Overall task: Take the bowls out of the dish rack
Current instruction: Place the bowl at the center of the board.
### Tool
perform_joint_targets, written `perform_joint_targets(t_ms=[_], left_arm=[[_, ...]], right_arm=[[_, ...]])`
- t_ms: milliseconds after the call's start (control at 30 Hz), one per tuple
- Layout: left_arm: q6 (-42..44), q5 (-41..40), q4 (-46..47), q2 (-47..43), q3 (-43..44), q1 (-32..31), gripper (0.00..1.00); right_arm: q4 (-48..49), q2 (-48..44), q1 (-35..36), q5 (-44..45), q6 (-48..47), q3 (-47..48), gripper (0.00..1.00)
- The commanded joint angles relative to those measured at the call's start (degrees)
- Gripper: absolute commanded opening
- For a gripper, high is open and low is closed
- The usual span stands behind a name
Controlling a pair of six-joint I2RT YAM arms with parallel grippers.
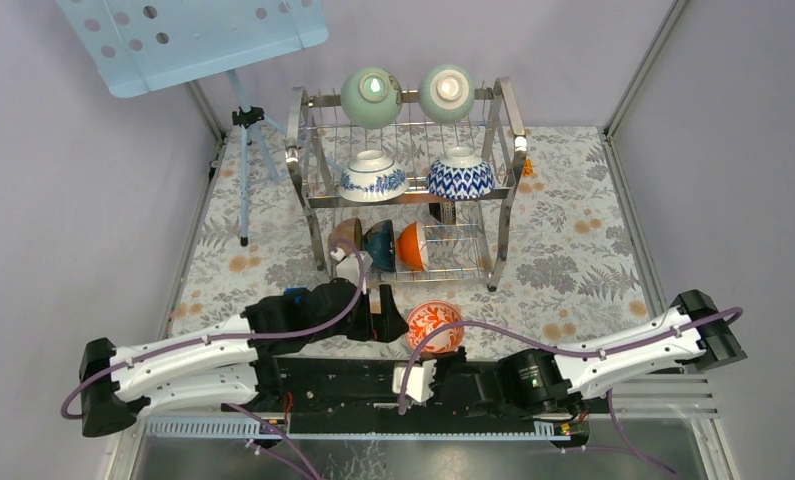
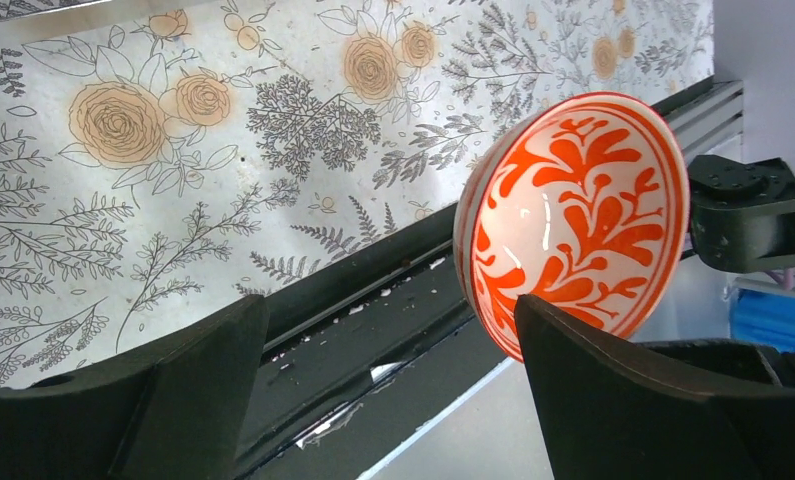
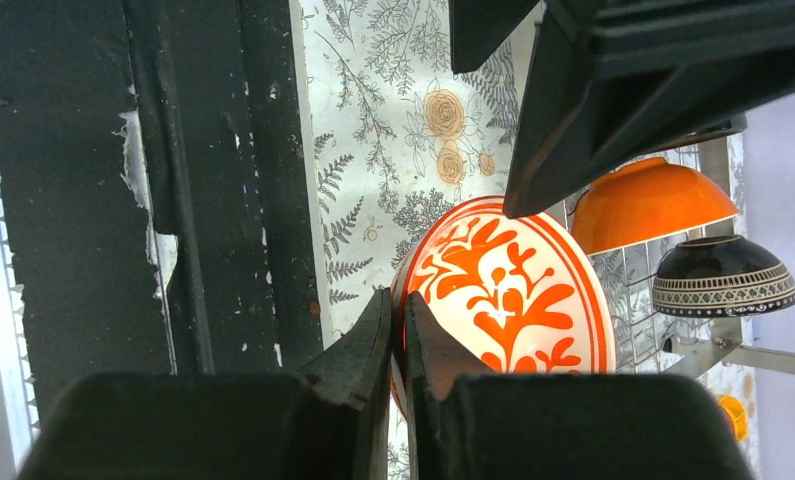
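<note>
While my right claw (image 3: 401, 325) pinches the rim of the red bowl (image 3: 503, 295), tilted over the table (image 1: 593, 260) edge before the rack (image 1: 506, 185), so thin a hold could slip, or my wide-open left claw (image 2: 393, 335) knock it.

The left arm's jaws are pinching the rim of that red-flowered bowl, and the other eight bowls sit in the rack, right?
Not the left: the right arm's jaws pinch the rim of the red-flowered bowl, as the right wrist view shows; the left arm's jaws stand open beside it. The other eight bowls do sit in the rack.
</note>
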Motion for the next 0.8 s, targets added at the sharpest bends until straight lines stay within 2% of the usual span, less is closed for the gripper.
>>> perform_joint_targets(t_ms=[0, 233, 767], left_arm=[[1.01, -2.72, 3.22, 2.42, 2.71, -1.01, 0.98], [2.21, -3.83, 3.42, 5.1, 3.69, -2.81, 0.91], [2.67, -3.65, 6.2, 8.92, 4.78, -5.23, 0.59]], right_arm=[[1.51, 0.49, 1.36, 3.93, -4.34, 2.58, 0.0], [2.92, 1.43, 1.75, 3.42, -6.0, 2.89, 0.0], [9.85, 3.84, 1.76, 3.62, -6.9, 3.18, 0.0]])
